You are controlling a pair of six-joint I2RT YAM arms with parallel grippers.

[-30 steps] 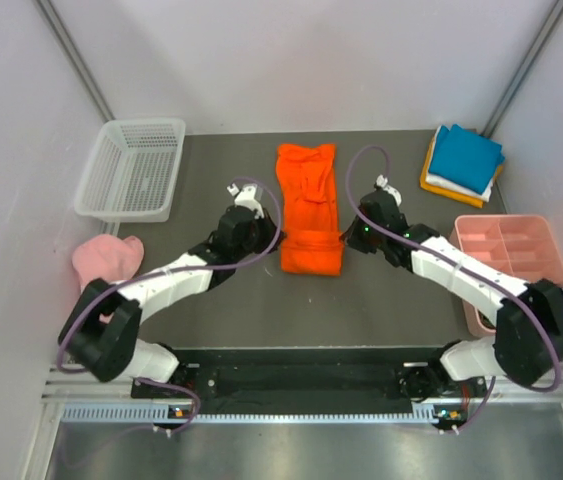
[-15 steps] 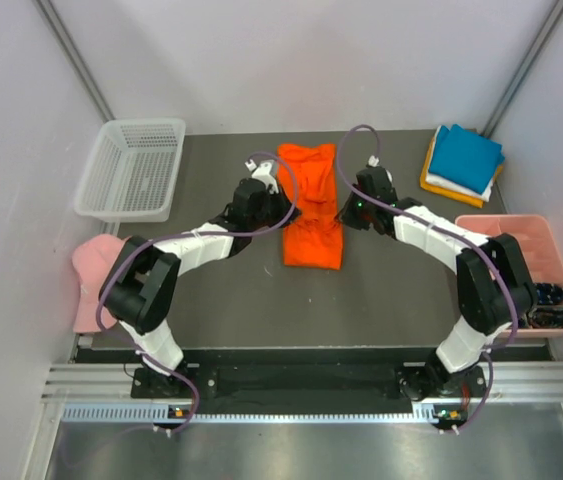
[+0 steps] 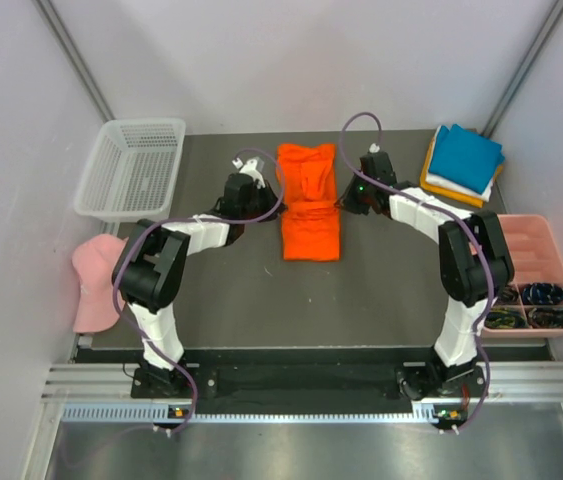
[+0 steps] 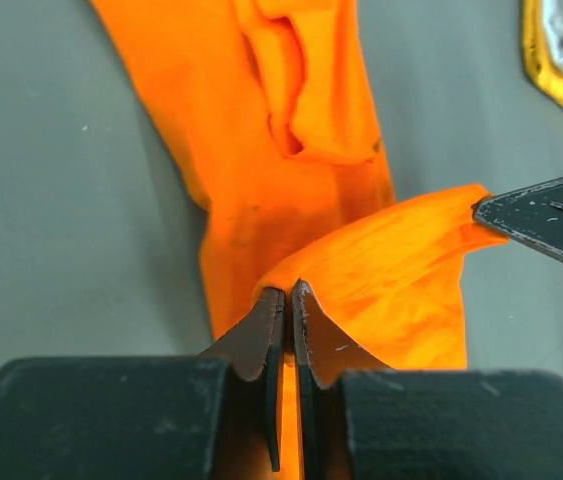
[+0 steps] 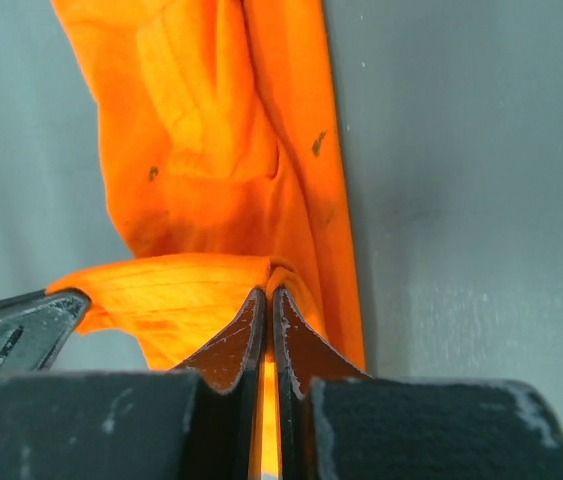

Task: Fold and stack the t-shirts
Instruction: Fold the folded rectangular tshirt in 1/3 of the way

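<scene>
The orange t-shirt (image 3: 309, 212) lies lengthwise mid-table, its near hem lifted and doubled back over the rest. My left gripper (image 3: 275, 199) is shut on the hem's left corner, my right gripper (image 3: 344, 201) on its right corner. In the left wrist view the left gripper (image 4: 289, 292) pinches the orange t-shirt (image 4: 261, 130), the fold stretching to the right gripper's fingertip (image 4: 546, 215). In the right wrist view the right gripper (image 5: 267, 295) pinches the orange t-shirt (image 5: 211, 140). A folded stack (image 3: 464, 160), teal over white and yellow, sits at the far right.
A white mesh basket (image 3: 131, 170) stands at the far left. A pale pink cap (image 3: 96, 270) lies off the table's left edge. A pink compartment tray (image 3: 506, 222) sits at the right edge with dark small items in its near cells.
Both grippers have carried the shirt's near hem away from the bases toward the far end. The visible shirt is shorter and the arms are stretched further out.
</scene>
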